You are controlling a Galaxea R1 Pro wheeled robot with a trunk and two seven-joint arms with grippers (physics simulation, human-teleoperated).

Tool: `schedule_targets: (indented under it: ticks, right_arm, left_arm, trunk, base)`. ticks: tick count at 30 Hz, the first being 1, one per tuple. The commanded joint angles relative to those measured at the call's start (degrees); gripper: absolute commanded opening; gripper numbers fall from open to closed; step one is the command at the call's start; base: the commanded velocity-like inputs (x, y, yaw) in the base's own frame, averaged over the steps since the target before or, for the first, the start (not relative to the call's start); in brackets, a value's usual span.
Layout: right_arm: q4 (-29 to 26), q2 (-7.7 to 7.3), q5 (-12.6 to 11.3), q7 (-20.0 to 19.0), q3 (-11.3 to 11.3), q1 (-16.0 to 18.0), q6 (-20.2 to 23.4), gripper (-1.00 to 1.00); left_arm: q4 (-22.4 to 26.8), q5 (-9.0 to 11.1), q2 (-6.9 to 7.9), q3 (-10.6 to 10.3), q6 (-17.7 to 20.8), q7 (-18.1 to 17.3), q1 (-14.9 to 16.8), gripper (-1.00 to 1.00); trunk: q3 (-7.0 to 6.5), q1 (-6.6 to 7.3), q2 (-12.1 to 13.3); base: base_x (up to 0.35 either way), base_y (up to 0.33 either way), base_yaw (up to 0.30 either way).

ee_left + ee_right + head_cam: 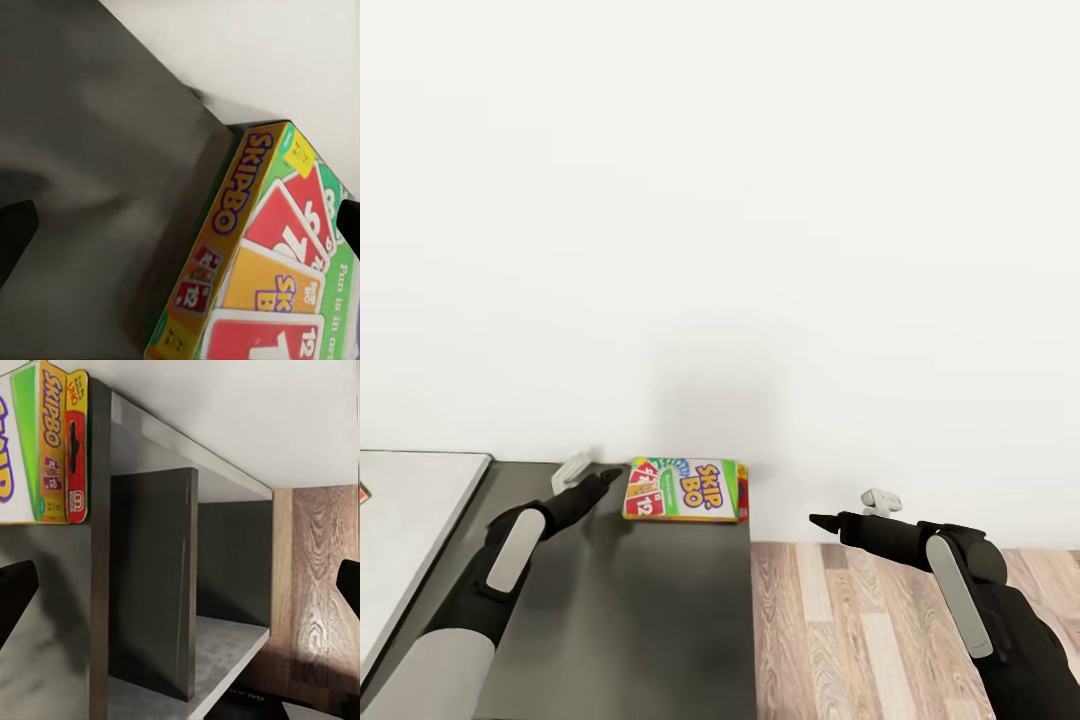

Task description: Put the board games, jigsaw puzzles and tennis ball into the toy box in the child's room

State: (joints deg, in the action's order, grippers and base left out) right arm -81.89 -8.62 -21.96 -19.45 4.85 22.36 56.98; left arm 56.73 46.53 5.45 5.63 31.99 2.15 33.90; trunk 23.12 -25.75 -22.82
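Lying on the dark cabinet top, Skip-Bo box; left tool spread, right tool's spread unclear.

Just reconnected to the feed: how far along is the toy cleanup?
Nothing visible counts as done. The Skip-Bo box lies on the dark cabinet top, near its far corner by the wall. In hand: left gripper sits beside it, holding nothing; right gripper hangs over the floor. Left: grasp it and box it.

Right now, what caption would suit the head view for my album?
Left end effector reaches toward the Skip-Bo box on the dark grey cabinet top; right end effector hovers over the wood floor.
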Motion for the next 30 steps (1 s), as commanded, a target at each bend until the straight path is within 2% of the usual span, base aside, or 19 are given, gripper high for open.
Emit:
schedule_targets:
  ticks: [1,15,30]
  right_arm:
    - [-0.02,0.01,0.51,-0.59,0.08,0.05,0.24,1.0]
    - [-0.02,0.01,0.51,-0.59,0.08,0.05,0.24,1.0]
    - [-0.02,0.01,0.51,-0.59,0.08,0.05,0.24,1.0]
  left_arm:
    - [-0.02,0.49,0.0,0.08,0.34,0.23,0.02,1.0]
    - [-0.37,0.49,0.0,0.08,0.32,0.24,0.02,1.0]
    - [-0.39,0.5,0.0,0.08,0.31,0.23,0.02,1.0]
  trunk:
    - [0.09,-0.03,-0.1]
    - [0.11,-0.03,-0.1]
    - [0.11,-0.03,-0.1]
  base:
    - [0.0,0.0,-0.159]
    - [0.0,0.0,-0.223]
    - [0.0,0.0,-0.04]
